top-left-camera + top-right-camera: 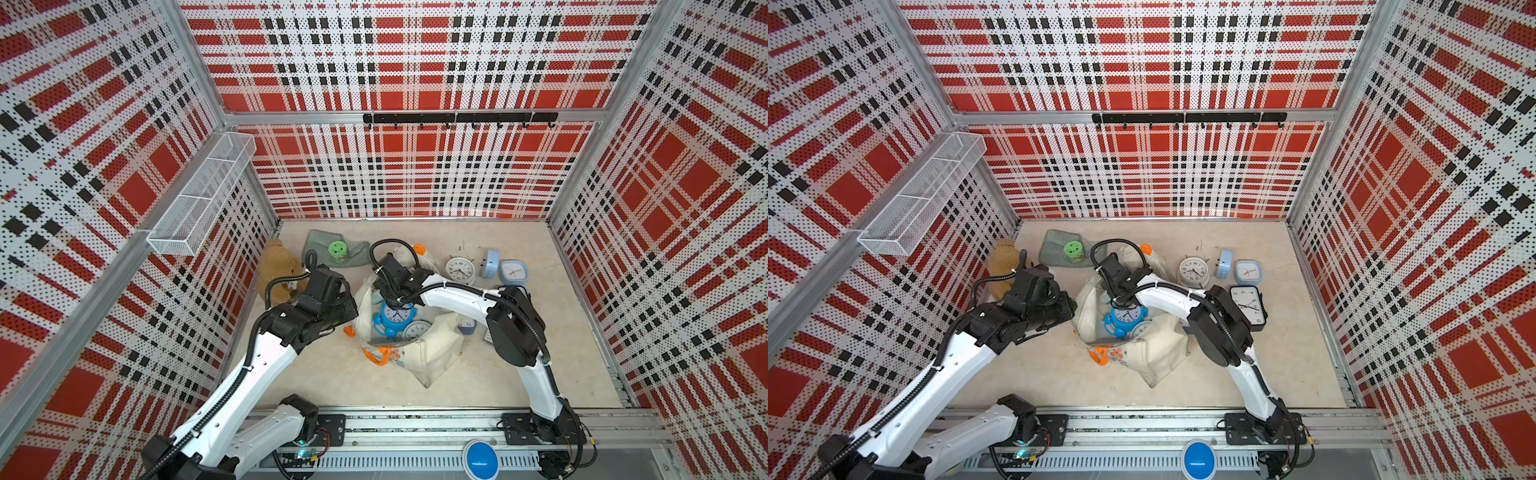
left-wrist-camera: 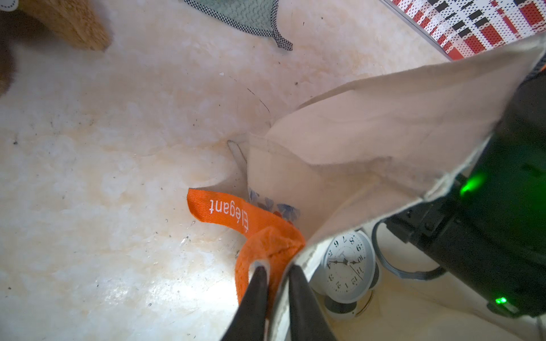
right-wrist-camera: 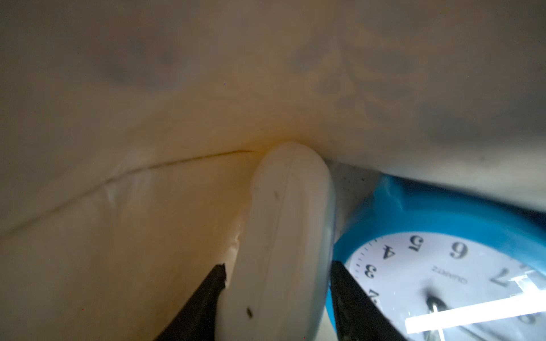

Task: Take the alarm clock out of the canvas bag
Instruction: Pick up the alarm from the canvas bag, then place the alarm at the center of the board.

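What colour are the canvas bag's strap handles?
The strap handles are bright orange; clearest in the left wrist view.

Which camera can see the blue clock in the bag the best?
A top view: most of the blue clock shows in the canvas bag's open mouth. The right wrist view shows only part of its dial, beside the white clock between the right gripper's fingers. The left wrist view misses it.

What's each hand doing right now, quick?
Left hand: pinching the rim of the canvas bag.
Right hand: inside the bag, part open around a white clock.
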Robot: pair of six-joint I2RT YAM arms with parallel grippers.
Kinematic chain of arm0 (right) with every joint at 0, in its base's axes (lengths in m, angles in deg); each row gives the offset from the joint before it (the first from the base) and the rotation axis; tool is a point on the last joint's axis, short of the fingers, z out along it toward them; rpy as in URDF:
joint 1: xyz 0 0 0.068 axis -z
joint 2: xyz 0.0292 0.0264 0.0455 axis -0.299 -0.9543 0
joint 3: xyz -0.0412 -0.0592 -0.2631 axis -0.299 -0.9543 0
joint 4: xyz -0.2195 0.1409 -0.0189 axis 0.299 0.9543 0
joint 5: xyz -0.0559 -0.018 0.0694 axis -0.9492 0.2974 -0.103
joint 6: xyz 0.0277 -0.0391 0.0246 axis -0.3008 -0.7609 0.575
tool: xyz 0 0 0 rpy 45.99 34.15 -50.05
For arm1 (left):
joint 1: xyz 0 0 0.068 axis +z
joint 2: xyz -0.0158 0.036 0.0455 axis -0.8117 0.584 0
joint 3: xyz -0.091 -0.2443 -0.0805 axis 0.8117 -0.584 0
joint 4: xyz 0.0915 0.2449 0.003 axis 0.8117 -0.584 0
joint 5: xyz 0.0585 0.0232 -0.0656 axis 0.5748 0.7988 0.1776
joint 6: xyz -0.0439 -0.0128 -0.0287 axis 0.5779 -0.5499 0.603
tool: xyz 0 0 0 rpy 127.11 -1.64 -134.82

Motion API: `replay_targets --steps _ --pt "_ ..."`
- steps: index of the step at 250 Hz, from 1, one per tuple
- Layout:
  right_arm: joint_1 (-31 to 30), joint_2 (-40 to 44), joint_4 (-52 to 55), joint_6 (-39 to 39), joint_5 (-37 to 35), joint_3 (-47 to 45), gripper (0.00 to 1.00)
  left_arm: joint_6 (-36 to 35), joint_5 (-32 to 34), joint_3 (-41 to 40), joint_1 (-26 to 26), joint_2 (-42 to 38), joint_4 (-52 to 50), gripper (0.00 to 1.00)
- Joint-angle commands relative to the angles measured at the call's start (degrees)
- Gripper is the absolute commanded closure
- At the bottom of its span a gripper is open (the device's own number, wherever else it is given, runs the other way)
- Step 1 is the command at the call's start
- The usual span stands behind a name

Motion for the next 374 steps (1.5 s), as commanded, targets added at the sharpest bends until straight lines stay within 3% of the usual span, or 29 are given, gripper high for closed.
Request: replay_targets --steps 1,54,128,225,271,319,347,374 --pt "1.0 -2.6 -0.5 -2.4 1.3 -1.8 0.45 -0.9 1.0 1.1 0.6 -0.2 -1.6 0.81" --pt "1.2 -1.4 -0.1 -3.6 0.7 -2.2 0.6 -1.2 1.1 2.0 0.9 0.2 -1.8 0.79" --pt "0.6 6.2 1.5 -9.5 -0.2 -3.7 0.62 -3.3 2.9 8.0 1.5 -0.7 -5.8 0.64" --pt "-0.2 22.8 0.8 -21.0 -1.2 -13.3 0.63 -7.0 5.2 18.4 2.3 -1.9 -11.9 0.53" --pt "-0.4 34.4 -2.9 -36.5 4.3 -18.7 0.62 -11.6 -5.3 24.0 2.4 0.3 -10.8 0.48" --pt "-0.1 46.0 4.0 -52.0 10.0 -19.9 0.65 -14.2 -15.2 31.1 2.4 3.6 -10.6 0.44" --pt "0.1 52.3 9.7 -58.6 9.4 -20.0 0.67 -13.9 -17.6 33.2 2.2 5.2 -10.1 0.44" --pt "2.0 57.4 14.4 -60.0 7.9 -20.9 0.7 -12.7 -17.4 33.7 -0.2 6.4 -8.5 0.44"
